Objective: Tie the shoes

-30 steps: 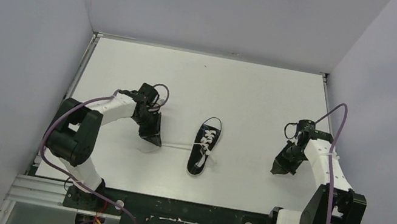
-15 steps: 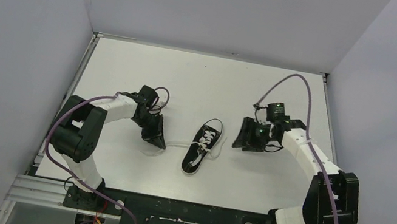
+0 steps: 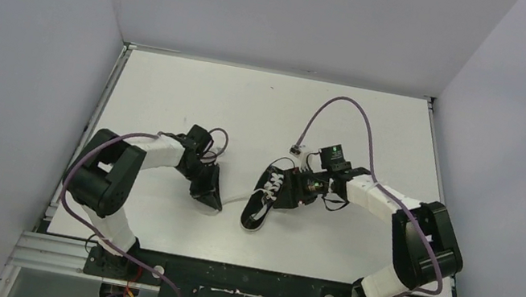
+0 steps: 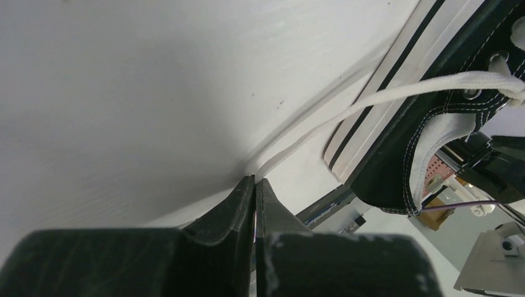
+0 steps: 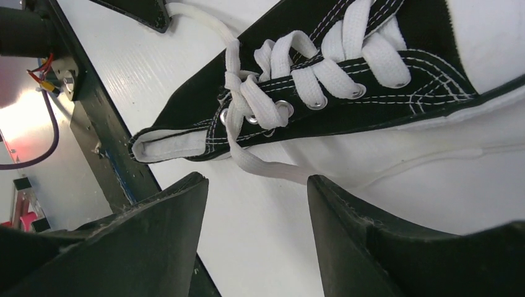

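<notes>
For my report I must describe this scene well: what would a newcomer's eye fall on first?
A small black canvas sneaker lies in the middle of the white table. The left end effector is shut on a flat white lace that runs leftward from the shoe. The right end effector hangs open close beside the shoe's other side.

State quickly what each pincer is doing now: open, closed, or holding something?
Left pincer: closed on the white lace.
Right pincer: open, holding nothing.

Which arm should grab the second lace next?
Right. The right gripper is open, lined up on the loose lace beside the sneaker; the left gripper is shut on the other lace.
</notes>
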Controlling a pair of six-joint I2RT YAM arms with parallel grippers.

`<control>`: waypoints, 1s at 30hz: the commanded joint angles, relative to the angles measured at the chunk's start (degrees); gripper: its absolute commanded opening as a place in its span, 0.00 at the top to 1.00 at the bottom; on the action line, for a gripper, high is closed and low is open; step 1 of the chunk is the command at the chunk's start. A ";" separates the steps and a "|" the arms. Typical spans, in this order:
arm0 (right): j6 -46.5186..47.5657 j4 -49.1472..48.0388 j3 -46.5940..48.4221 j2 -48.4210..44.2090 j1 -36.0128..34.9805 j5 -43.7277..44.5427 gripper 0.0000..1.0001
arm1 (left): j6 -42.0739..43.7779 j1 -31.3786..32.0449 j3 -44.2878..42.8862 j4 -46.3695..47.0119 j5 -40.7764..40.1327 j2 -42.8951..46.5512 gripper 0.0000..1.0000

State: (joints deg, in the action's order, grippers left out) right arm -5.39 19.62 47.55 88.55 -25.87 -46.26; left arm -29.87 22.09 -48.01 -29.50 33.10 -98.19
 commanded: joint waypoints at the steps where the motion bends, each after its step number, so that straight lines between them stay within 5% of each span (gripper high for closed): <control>1: 1.92 -12.09 -1.46 2.15 -0.12 -4.25 0.40 | -1.45 1.85 0.76 3.54 2.23 3.26 1.00; 7: -1.10 -17.92 -3.50 3.54 -0.10 -1.42 0.57 | -1.77 2.20 1.81 3.27 1.97 5.03 1.00; 11: -4.90 -18.61 -5.06 0.90 1.56 1.91 1.00 | -2.39 2.17 2.96 2.65 1.33 7.12 1.00; 21: -22.34 -3.33 -10.17 -11.99 7.05 19.63 1.00 | -4.09 1.87 5.41 -2.32 -9.58 10.05 1.00; 30: -18.46 -0.92 -6.94 -9.22 7.04 13.90 1.00 | 0.36 2.34 2.05 -4.10 -12.58 7.40 1.00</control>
State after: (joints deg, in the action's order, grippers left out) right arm -26.22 16.58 36.77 77.60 -19.18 -31.62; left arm -33.56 24.29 -43.05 -30.65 23.42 -90.17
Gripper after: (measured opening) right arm 0.023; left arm 0.006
